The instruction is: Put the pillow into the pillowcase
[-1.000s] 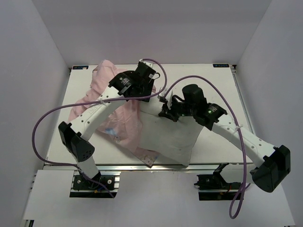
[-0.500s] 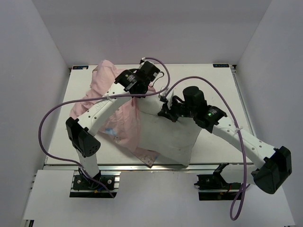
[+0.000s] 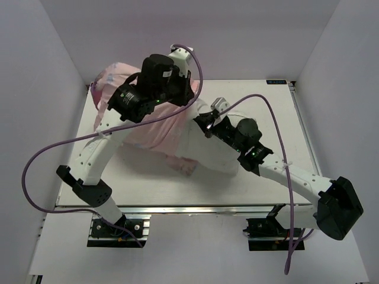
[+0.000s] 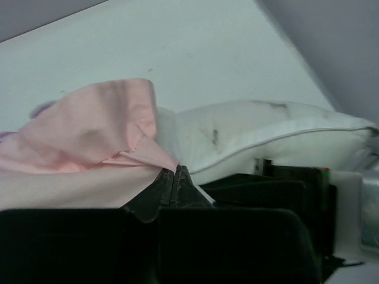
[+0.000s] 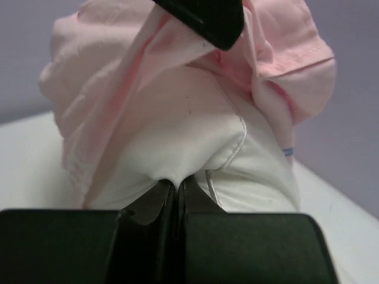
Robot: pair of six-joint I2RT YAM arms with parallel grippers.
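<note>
Since a second ago the left gripper (image 4: 174,173) has risen, pinching the pillowcase (image 3: 151,127) hem and hoisting its mouth over the pillow (image 3: 204,152), which is held up off the table (image 3: 278,118). Right gripper (image 5: 176,184) clamps the pillow's far edge, likely steadying it for sleeving.

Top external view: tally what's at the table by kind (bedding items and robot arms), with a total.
pillow: 1
pillowcase: 1
robot arms: 2 (left arm, right arm)
Total: 4

The pillowcase (image 3: 155,127) apparently hides much of the pillow (image 3: 208,155).
</note>
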